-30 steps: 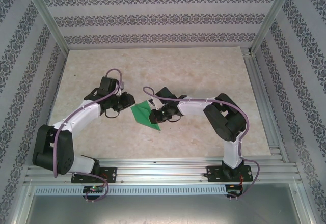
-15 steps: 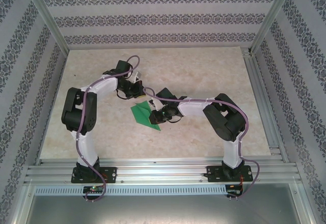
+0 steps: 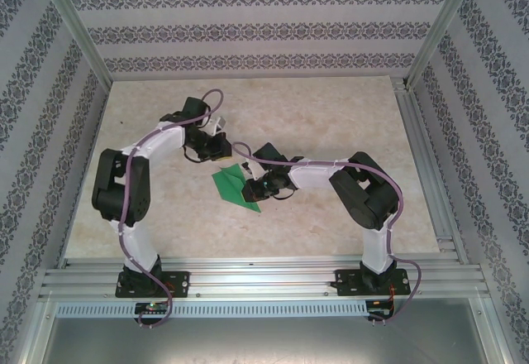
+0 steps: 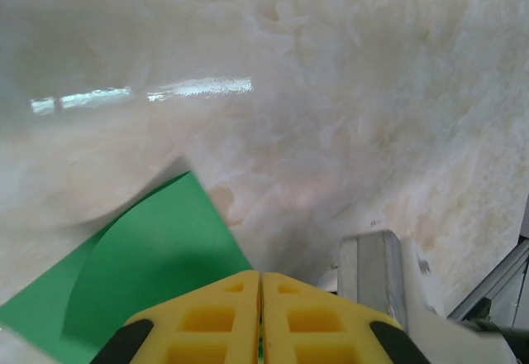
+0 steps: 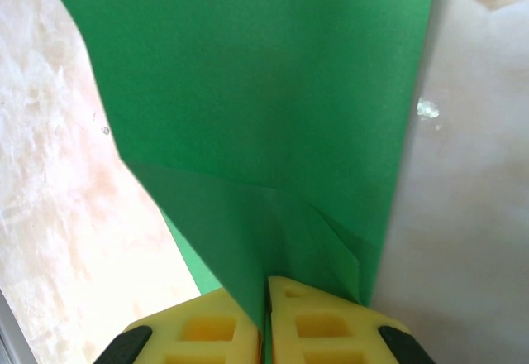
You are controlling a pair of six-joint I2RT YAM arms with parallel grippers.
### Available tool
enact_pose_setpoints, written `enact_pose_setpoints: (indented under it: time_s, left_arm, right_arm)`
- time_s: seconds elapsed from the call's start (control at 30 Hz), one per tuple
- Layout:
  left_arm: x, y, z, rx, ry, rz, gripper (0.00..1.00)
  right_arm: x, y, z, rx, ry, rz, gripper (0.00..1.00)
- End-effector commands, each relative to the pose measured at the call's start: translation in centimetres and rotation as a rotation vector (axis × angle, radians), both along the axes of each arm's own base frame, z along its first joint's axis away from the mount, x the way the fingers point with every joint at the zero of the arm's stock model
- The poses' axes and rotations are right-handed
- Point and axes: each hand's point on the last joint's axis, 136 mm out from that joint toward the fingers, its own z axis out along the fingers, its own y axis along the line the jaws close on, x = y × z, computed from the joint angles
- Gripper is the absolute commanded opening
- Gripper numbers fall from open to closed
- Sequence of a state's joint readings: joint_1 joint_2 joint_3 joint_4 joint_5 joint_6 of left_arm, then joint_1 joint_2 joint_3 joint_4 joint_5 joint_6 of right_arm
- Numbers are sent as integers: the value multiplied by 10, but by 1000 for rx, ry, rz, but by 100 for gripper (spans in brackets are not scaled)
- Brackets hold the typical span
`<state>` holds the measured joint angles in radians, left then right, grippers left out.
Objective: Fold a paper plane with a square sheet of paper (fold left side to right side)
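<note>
Item: thin bright green paper sheet, lying mid-desk between my two arms and no longer a plain square. It is a smaller pointed shape in layers, with diagonal creases and an overlapping flap, matte and unmarked. Status, by my estimate: partway. The early folds are made, the slim dart with a centre crease is not yet formed, and the left-over-right fold and its flattening are left to do. Right gripper: jaws closed on a raised ridge of the sheet, which passes between the yellow waffle-moulded pads. Left gripper: jaws nearly closed in the air near the sheet's far corner, with no paper caught between them. Support: pale cream marbled desk, glossy, carrying a strip-light reflection. Surround: patterned wallpaper panels in an aluminium frame
</note>
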<state>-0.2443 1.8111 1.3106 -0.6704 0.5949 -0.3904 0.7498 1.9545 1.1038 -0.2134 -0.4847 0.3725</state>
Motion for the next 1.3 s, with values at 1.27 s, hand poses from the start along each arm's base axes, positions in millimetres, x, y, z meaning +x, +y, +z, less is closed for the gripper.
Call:
enact_pose_setpoints:
  time_s: [1.27]
  left_arm:
    - [-68, 11, -99, -32, 111, 247, 1]
  right_arm:
    - [21, 3, 33, 11, -24, 10, 28]
